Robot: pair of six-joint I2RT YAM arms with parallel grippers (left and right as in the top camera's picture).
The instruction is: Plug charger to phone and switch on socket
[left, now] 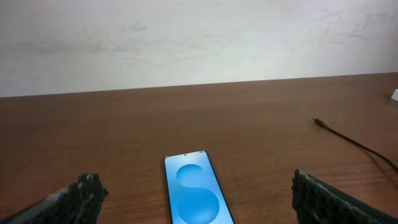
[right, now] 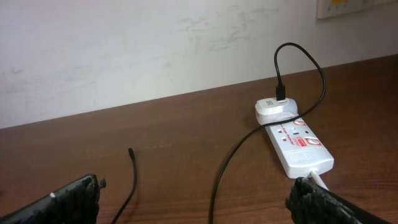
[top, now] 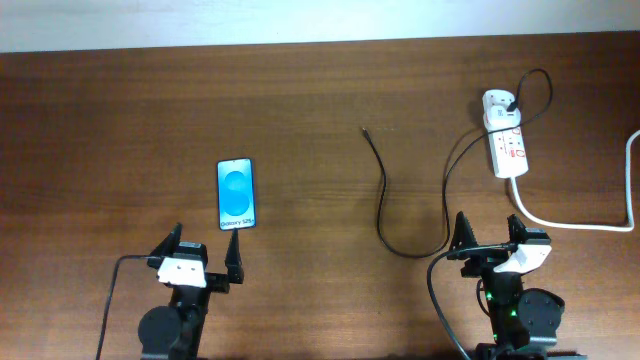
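Overhead: dark brown wooden bench (top: 300,110), plain white wall (top: 300,18) beyond its far edge; my left gripper (top: 207,236) and right gripper (top: 488,224) hover at the near edge, fingers released, empty.

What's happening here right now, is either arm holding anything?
Nothing is being handled. The left gripper and the right gripper sit open and empty at the near edge of the table. The phone lies screen up just ahead of the left gripper. The charger runs from the socket at the far right to its free plug tip, well apart from the phone. The switch positions are too small to read.
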